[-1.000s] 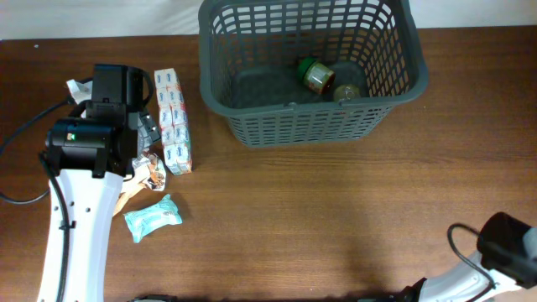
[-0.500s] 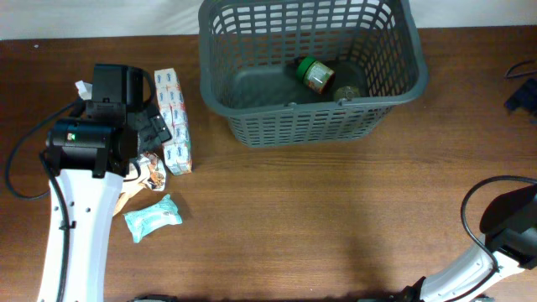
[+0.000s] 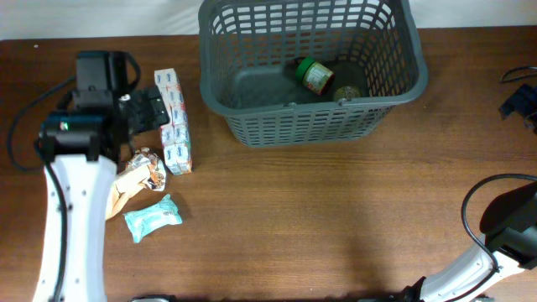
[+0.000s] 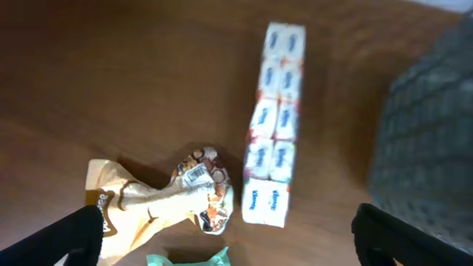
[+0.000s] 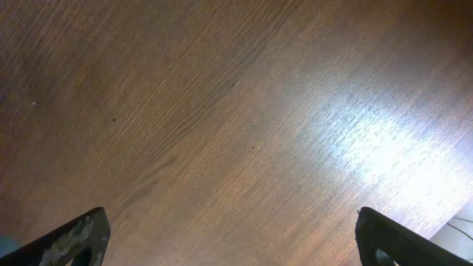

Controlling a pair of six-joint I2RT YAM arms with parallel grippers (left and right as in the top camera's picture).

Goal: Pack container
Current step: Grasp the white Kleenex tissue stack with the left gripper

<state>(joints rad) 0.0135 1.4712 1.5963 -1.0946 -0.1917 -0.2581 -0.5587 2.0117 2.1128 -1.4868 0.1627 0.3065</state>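
The container (image 3: 277, 126) holds a green-lidded jar (image 3: 316, 75); left fingers (image 4: 74, 235) and right fingers (image 5: 77, 238) spread wide, empty.

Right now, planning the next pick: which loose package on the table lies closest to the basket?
The long white tissue multipack; the crumpled brown bag and teal pouch lie farther away.

Blue logos on tissue-pack strip (image 4: 275, 125), too blurred to read

Left pincer (image 4: 225, 240) wide apart, empty, face-down; right pincer (image 5: 229, 240) likewise wide, perhaps far out to the right.
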